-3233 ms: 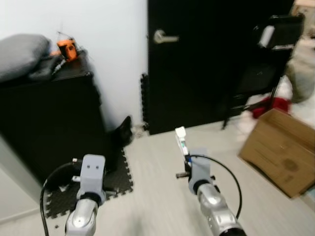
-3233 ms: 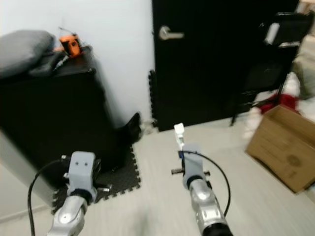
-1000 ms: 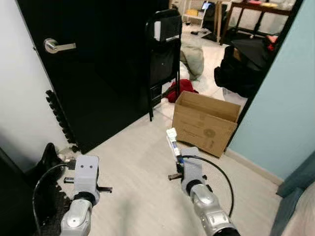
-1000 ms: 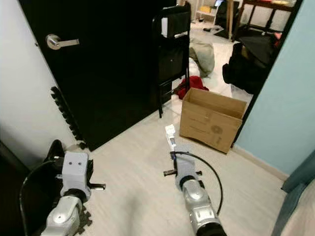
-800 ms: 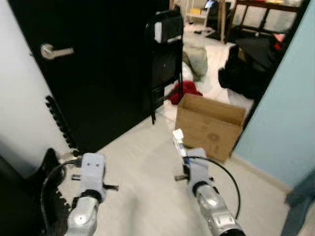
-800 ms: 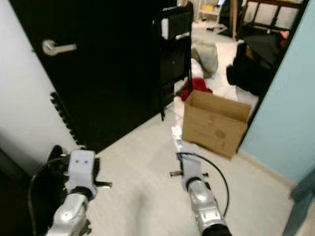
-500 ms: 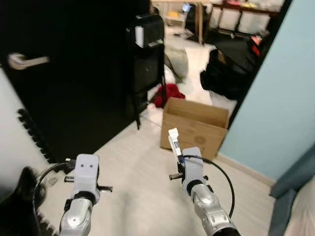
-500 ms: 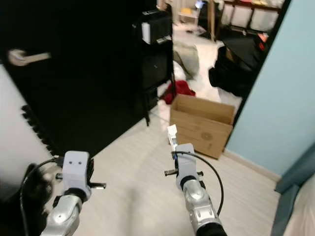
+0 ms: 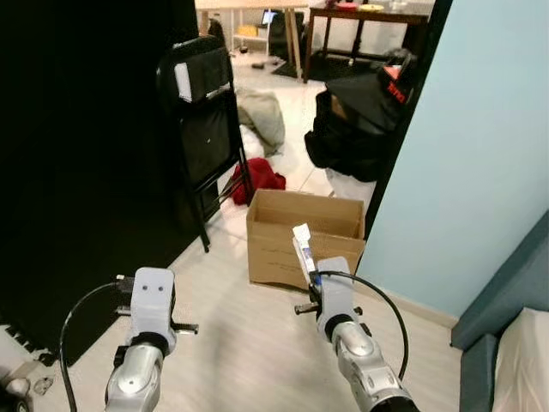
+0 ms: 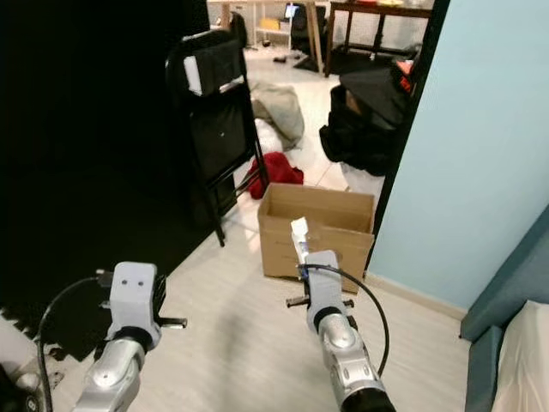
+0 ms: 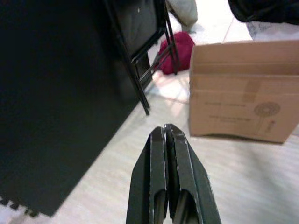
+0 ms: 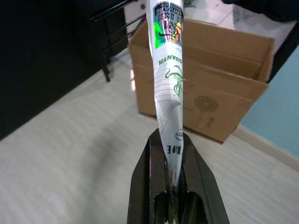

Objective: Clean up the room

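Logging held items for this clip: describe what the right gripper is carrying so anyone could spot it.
Before the open cardboard box by the pale blue wall, the right gripper pinches a flattened white tube. It sticks up, with green print and a shiny rainbow end.

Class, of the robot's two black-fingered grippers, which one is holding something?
The right gripper: its fingers clamp a white printed tube. The left gripper is shut on nothing.

Bare pale floor [image 9: 232,318] lies open ahead of both arms; a cardboard box [image 9: 300,240], open at the top, stands against the blue wall [image 9: 480,154] on the right; a black folding chair [image 9: 206,146] and a red cloth [image 9: 256,178] crowd the doorway beyond.
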### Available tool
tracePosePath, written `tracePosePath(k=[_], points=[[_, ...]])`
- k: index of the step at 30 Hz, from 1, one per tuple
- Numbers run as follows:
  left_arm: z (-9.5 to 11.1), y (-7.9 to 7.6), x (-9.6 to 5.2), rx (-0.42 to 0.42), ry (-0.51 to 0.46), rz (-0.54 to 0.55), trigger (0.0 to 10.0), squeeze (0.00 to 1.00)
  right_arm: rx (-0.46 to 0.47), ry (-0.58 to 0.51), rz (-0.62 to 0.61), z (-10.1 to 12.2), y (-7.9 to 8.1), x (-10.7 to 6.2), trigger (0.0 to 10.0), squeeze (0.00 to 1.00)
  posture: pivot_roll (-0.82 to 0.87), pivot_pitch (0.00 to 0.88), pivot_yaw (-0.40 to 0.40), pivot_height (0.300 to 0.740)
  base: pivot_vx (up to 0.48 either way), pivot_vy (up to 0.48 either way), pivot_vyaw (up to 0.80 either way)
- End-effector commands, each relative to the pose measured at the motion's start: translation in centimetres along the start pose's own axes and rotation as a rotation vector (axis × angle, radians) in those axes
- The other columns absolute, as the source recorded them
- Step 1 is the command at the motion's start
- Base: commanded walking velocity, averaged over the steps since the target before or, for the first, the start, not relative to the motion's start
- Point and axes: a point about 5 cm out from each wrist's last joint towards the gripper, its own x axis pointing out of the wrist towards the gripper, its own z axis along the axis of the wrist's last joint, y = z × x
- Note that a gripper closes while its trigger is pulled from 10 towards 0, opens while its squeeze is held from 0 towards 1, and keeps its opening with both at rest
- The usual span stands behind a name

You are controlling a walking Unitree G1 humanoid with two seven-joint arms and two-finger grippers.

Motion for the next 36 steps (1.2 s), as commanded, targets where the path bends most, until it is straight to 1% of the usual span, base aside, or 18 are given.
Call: tracePosePath(k=[1, 19, 27, 36], points=[[-0.52, 0.07, -0.23, -0.003, 0.025, 0.002, 10.0, 0.00, 0.015, 0.013, -0.008, -0.42, -0.09, -0.17, 10.0, 0.00, 0.00, 0.097, 0.013, 0.740, 0.352, 0.000, 0.00], [-0.50, 0.04, -0.20, -0.003, 0.025, -0.006, 10.0, 0.00, 0.018, 0.027, -0.032, -0.56, -0.39, -0.11, 10.0, 0.00, 0.00, 0.101, 0.016, 0.740, 0.352, 0.000, 0.00], [-0.46, 0.02, -0.16, -0.005, 0.024, -0.009, 10.0, 0.00, 0.022, 0.024, -0.036, -0.50, -0.52, -0.10, 10.0, 0.00, 0.00, 0.101, 0.018, 0.740, 0.346, 0.000, -0.74], [-0.41, 0.00, -0.08, -0.004, 0.023, -0.015, 10.0, 0.00, 0.020, 0.019, -0.036, -0.41, -0.38, -0.08, 10.0, 0.00, 0.00, 0.102, 0.023, 0.740, 0.349, 0.000, 0.00]])
